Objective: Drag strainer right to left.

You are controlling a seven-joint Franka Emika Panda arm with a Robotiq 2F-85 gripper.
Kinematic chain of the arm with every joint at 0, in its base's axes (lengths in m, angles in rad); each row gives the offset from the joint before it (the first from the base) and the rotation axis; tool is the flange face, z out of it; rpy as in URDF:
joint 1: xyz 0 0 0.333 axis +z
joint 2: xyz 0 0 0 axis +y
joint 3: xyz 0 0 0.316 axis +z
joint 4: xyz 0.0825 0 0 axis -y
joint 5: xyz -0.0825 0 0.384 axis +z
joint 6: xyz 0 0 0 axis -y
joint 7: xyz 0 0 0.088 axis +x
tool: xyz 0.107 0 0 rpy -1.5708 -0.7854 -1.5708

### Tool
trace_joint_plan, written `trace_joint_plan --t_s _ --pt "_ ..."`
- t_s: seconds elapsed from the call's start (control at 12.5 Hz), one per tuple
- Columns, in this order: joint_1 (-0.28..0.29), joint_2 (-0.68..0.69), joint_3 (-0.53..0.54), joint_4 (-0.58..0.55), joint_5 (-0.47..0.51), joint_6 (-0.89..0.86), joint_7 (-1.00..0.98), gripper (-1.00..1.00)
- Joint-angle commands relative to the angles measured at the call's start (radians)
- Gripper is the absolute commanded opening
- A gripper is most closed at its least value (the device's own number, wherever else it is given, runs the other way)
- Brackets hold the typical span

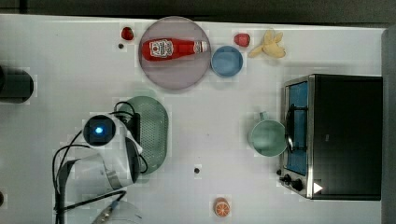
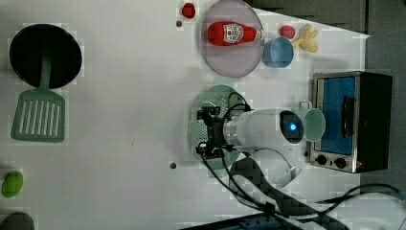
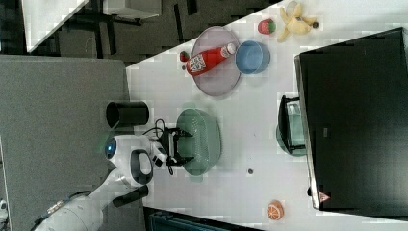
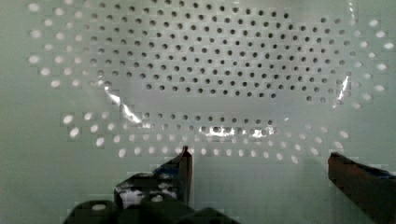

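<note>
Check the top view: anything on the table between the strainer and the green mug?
Nothing. In the top view the white table is bare between the strainer and the mug; a small dark dot lies off that line.

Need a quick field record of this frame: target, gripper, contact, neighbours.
target: pale mint-green oval plastic strainer, upright on the white table
gripper: open, fingers spread over the strainer's bowl
contact: cannot tell whether the fingers touch it
neighbours: round mint-green mug beside the black toaster oven; red ketchup bottle lying on the grey round plate; small blue bowl next to the plate
</note>
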Motion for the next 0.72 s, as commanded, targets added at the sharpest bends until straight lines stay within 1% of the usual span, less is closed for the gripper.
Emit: trace_joint_plan --t_s 0.08,0.48,0.72 --pt "0.074 0.06 -0.005 0.1 0.017 0.003 0.11 1.0" --pt "0.153 0.127 -0.005 0.197 0.021 0.005 0.133 1.0" --pt "0.194 0.163 -0.005 0.257 0.021 0.004 0.214 1.0"
